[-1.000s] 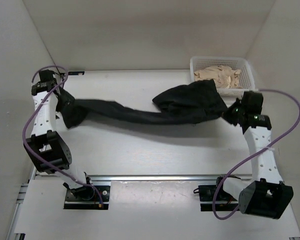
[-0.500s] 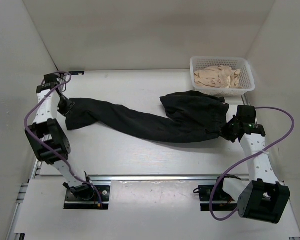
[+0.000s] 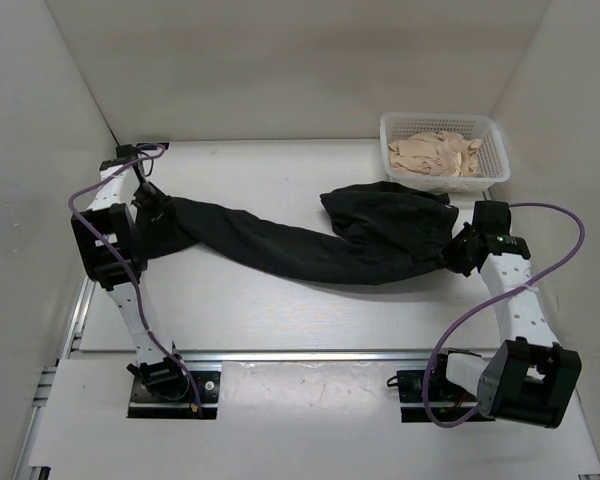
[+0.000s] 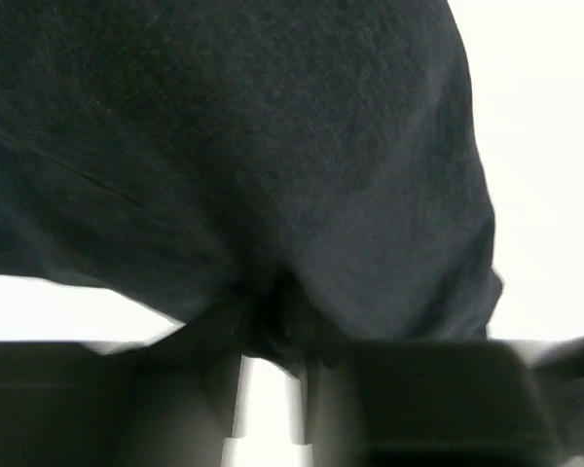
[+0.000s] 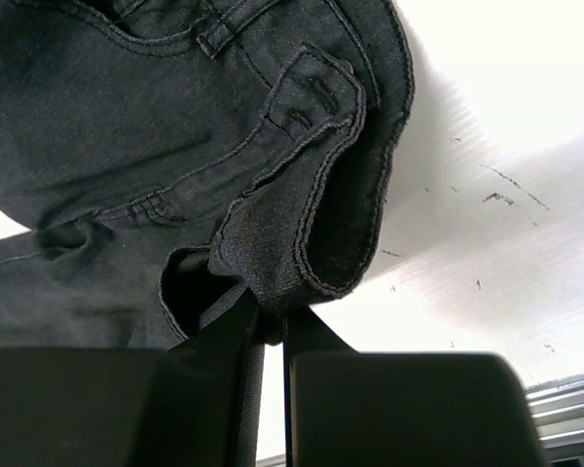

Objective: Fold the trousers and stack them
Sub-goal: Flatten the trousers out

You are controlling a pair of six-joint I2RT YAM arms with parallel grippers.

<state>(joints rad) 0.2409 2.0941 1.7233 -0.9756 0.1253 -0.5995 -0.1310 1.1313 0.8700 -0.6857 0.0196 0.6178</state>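
The black trousers (image 3: 310,240) lie stretched across the table from left to right, the legs to the left and the waist to the right. My left gripper (image 3: 152,207) is at the leg end. In the left wrist view the dark fabric (image 4: 273,146) fills the frame and bunches between the tips of the left gripper (image 4: 271,336), which is shut on it. My right gripper (image 3: 456,252) is at the waist end. In the right wrist view the right gripper (image 5: 273,331) is shut on a folded edge of the stitched waistband (image 5: 302,195).
A white basket (image 3: 500,160) stands at the back right, holding a beige cloth pile (image 3: 435,152), just behind the waist of the trousers. White walls close in the table on the left, back and right. A metal rail (image 3: 310,355) runs along the near edge.
The left gripper has closed on the leg end and shifted slightly right as its arm folded back. The right gripper has come nearer and lower, and the trousers now lie flatter on the table.
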